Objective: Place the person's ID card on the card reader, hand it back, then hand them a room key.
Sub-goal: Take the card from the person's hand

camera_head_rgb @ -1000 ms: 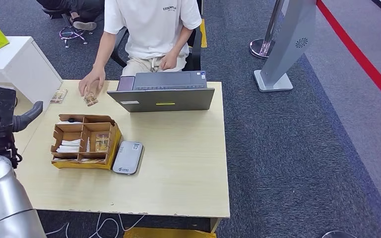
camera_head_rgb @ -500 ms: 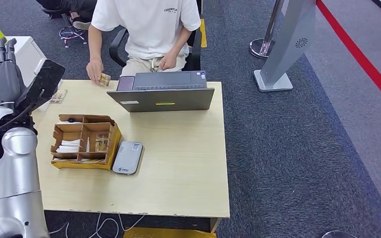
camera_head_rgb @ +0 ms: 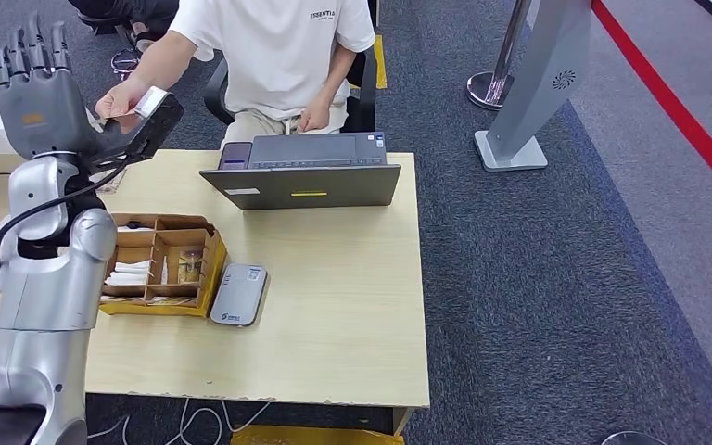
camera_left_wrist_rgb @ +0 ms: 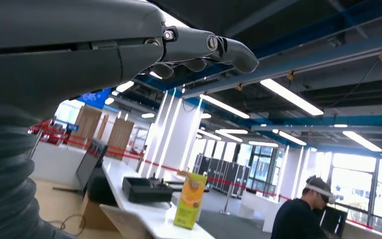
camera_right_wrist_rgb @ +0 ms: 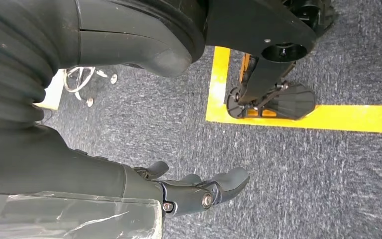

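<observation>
The person's hand holds a card out just beyond the worktop's far left corner, right beside the thumb of the left hand; whether card and thumb touch cannot be told. The left arm is raised over the worktop's left edge, the hand upright with its back to the head camera, fingers straight, spread and pointing up, thumb jutting toward the person, nothing gripped. On the worktop the reader lies flat, touching the right side of a box of compartments, nearer the robot than the laptop. The right hand hangs over carpet, fingers open and nearly straight, holding nothing.
</observation>
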